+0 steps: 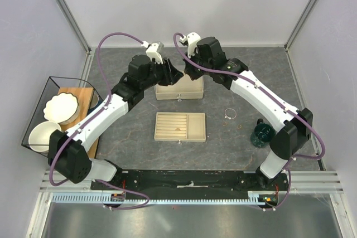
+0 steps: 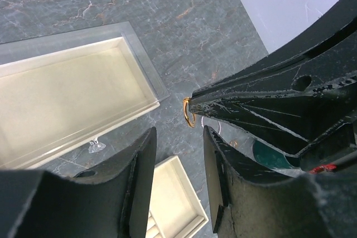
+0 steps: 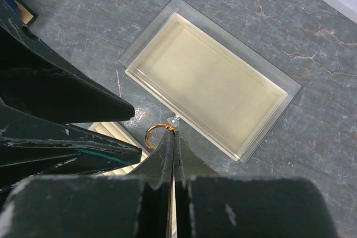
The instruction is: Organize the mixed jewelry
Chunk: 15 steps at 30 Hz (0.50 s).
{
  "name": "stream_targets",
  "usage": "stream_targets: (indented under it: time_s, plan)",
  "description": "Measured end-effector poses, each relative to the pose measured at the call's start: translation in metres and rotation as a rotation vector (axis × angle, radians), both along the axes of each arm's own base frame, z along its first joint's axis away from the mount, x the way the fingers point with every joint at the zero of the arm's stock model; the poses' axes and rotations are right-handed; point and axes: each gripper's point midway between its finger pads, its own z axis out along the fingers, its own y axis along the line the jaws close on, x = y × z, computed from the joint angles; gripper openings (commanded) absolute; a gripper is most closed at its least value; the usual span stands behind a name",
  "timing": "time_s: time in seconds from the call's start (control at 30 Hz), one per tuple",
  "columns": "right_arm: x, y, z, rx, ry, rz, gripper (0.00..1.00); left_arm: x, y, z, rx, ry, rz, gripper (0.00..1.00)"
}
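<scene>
Right gripper (image 3: 173,133) on thin gold ring (image 3: 150,131)

Slotted tray (image 1: 192,126), green vessel (image 1: 261,136), bowls (image 1: 60,107)

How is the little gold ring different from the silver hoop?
The gold ring is yellow and tiny; the silver hoop is pale and wider. The ring is pinched in the right gripper, off the table; the hoop lies loose on the table. Both are thin loops.

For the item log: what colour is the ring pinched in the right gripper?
Gold; the ring shows best in the right wrist view.
</scene>
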Motion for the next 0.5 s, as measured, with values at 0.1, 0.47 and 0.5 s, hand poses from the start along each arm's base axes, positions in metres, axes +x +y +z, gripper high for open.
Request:
stream_targets:
  time_s: [0.1,0.47,0.5]
  plan:
    - [0.0002,0.0005,0.0005,0.005,0.001,-0.009,0.0,-0.0002,-0.0011,-0.0015,0.002,0.004,-0.002,0.46]
    - [-0.0012,0.0037,0.0016,0.011,-0.001,-0.011,0.0,0.0031,-0.0043,-0.0001,0.001,0.002,-0.005,0.39]
    - [-0.0015,0.0046,0.002,0.012,-0.002,-0.01,0.0,0.0034,-0.0045,0.0,0.001,0.002,-0.005,0.37]
